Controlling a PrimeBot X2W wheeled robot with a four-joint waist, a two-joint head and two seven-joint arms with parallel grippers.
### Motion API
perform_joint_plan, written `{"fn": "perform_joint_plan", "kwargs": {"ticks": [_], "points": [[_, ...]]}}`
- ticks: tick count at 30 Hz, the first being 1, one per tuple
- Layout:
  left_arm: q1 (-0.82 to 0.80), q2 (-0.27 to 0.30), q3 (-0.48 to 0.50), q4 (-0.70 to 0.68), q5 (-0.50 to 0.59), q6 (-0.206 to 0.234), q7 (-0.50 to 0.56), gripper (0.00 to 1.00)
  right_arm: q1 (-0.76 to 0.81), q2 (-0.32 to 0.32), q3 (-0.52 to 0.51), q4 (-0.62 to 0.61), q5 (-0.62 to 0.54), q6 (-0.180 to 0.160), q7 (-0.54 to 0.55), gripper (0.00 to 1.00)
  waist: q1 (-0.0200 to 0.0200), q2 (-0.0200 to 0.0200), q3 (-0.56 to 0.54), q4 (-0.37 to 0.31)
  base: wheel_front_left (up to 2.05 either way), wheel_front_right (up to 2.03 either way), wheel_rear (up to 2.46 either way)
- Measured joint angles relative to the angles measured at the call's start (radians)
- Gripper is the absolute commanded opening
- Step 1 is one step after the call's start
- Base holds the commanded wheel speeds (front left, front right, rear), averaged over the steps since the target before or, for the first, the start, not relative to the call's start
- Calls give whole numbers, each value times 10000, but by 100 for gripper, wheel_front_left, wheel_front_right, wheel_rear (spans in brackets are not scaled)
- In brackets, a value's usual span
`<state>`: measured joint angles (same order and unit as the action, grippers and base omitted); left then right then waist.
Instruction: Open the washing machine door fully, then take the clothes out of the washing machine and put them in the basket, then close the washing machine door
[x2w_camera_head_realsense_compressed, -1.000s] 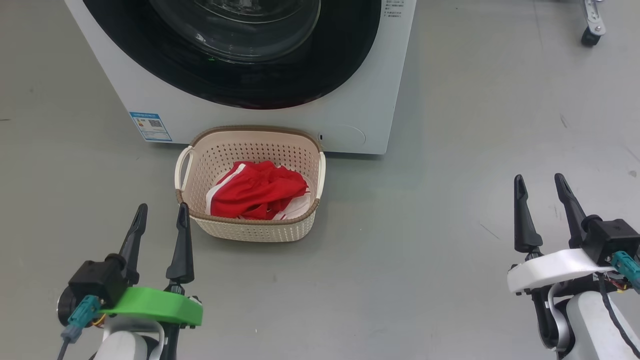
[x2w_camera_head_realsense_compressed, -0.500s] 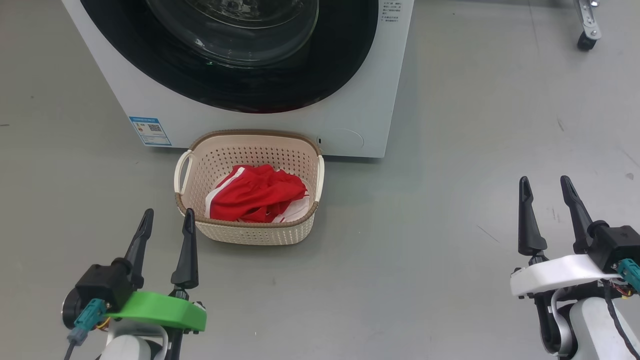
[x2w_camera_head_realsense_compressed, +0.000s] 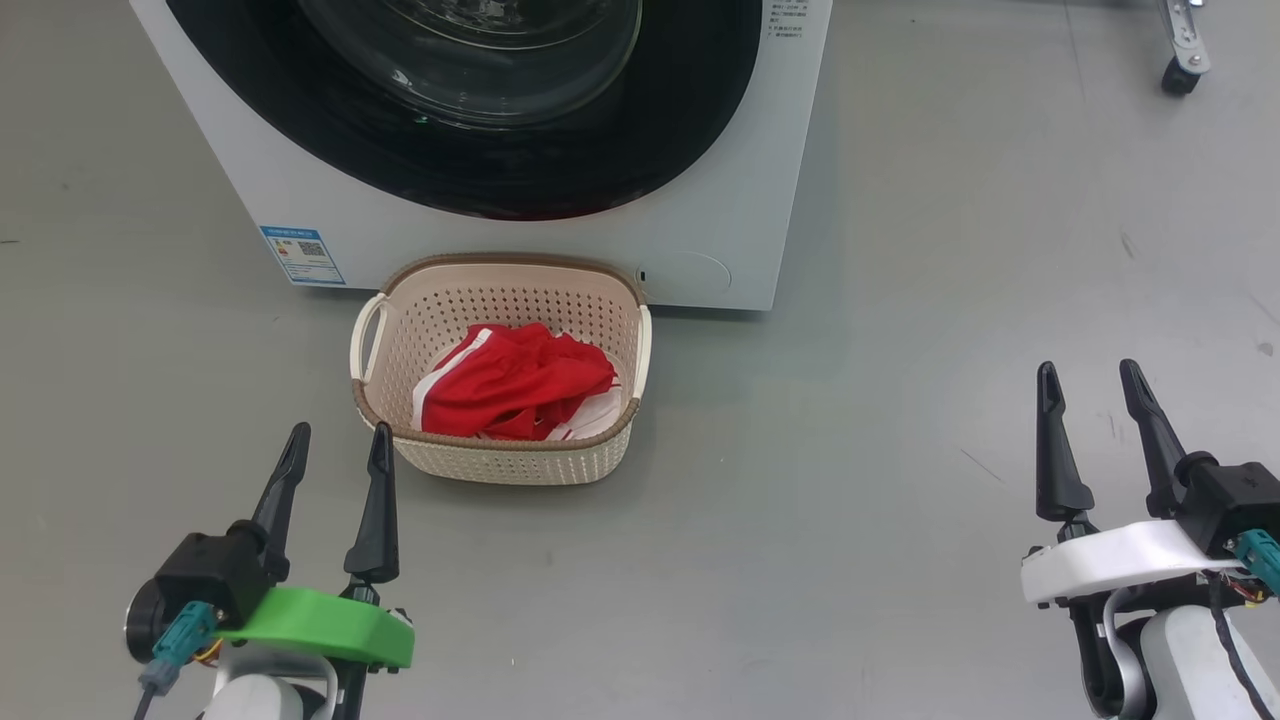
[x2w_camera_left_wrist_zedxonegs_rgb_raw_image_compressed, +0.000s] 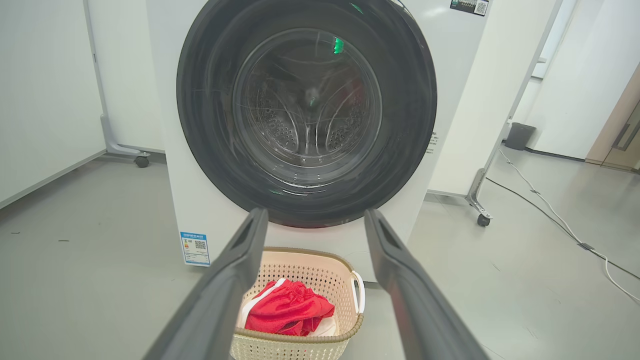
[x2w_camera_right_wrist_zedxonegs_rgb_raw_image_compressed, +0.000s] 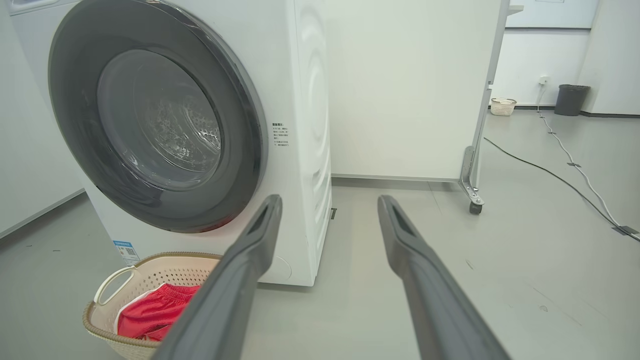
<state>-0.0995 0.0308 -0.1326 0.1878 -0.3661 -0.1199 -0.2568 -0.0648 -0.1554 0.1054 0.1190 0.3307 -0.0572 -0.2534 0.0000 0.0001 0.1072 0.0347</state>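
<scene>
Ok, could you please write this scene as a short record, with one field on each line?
door: shut, flush with the washing machine
clothes: red and white, heaped in the basket
basket place: on the floor, in front of the washing machine
left jaws: open, empty, near the basket
right jaws: open, empty, apart from the basket

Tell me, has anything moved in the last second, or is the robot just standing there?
Barely. Both grippers slipped a little lower in the head view, back toward the robot: the left gripper and the right gripper. Nothing was taken hold of or let go; both stay open and empty. The clothes lie in the basket as before, and the washing machine door stays shut.
</scene>
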Motion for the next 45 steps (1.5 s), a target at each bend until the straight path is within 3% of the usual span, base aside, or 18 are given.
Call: {"fn": "perform_joint_plan", "kwargs": {"ticks": [45], "points": [[-1, 23, -311, -167, -105, -12, 0, 100, 126, 337, -328, -98, -420, 374, 0, 100, 0, 0, 199, 37, 0, 0, 0]]}}
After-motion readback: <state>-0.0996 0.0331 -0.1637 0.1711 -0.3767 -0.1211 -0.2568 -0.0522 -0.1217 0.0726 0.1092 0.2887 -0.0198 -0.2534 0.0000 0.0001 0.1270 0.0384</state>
